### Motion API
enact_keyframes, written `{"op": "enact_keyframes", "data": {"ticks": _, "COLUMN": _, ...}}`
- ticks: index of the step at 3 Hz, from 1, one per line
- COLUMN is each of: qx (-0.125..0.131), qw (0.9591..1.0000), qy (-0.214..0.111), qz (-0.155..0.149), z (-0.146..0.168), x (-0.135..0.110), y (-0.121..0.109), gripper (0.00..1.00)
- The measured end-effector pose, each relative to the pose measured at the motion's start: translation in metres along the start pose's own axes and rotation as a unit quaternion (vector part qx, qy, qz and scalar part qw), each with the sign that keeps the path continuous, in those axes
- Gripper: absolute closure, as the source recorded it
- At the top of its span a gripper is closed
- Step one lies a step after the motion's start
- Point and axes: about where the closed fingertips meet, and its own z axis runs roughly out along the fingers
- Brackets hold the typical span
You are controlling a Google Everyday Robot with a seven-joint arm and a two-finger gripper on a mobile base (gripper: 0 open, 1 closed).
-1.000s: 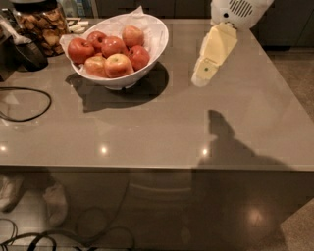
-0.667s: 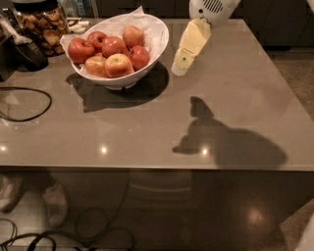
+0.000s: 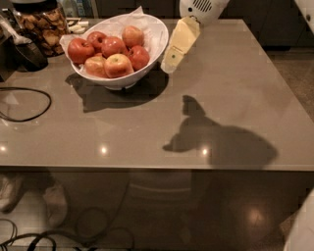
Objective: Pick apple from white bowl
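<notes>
The grey-brown table (image 3: 147, 132) takes up most of the frame, its glossy top catching a few small ceiling lights along the near edge. A broad dark shadow (image 3: 221, 144) of the arm lies across its lower right part.

The white bowl (image 3: 117, 81) stands on the table in the upper left of the frame. It is deep and oval, its rim slanting higher at the back, and a white paper lining (image 3: 136, 12) pokes up past that back rim. It throws its own shadow onto the table in front of it.

At the top centre of the frame, the arm's white housing (image 3: 201, 9) hangs over the far side of the table. From it the pale yellow gripper (image 3: 171, 58) slants down and to the left, with its tip just beside the bowl's right rim, outside the bowl and above the tabletop. From this angle it reads as one flat wedge, so I cannot tell whether it is open or closed; it carries nothing that I can see.

A clear jar of brown snacks (image 3: 41, 27) stands at the upper left corner, behind the bowl.

The apples (image 3: 117, 65) are heaped inside the bowl, red with yellow patches, seven that I can count, none of them touched by the gripper.

A black cable (image 3: 29, 105) loops across the table's left edge.
</notes>
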Motion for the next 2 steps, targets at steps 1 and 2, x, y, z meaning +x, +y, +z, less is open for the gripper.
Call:
{"op": "enact_keyframes", "data": {"ticks": 1, "qx": -0.015, "qw": 0.9996, "qy": 0.002, "qz": -0.024, "z": 0.006, "x": -0.031, "y": 0.008, "gripper": 0.00}}
{"op": "enact_keyframes", "data": {"ticks": 2, "qx": -0.021, "qw": 0.9980, "qy": 0.002, "qz": -0.060, "z": 0.012, "x": -0.062, "y": 0.013, "gripper": 0.00}}
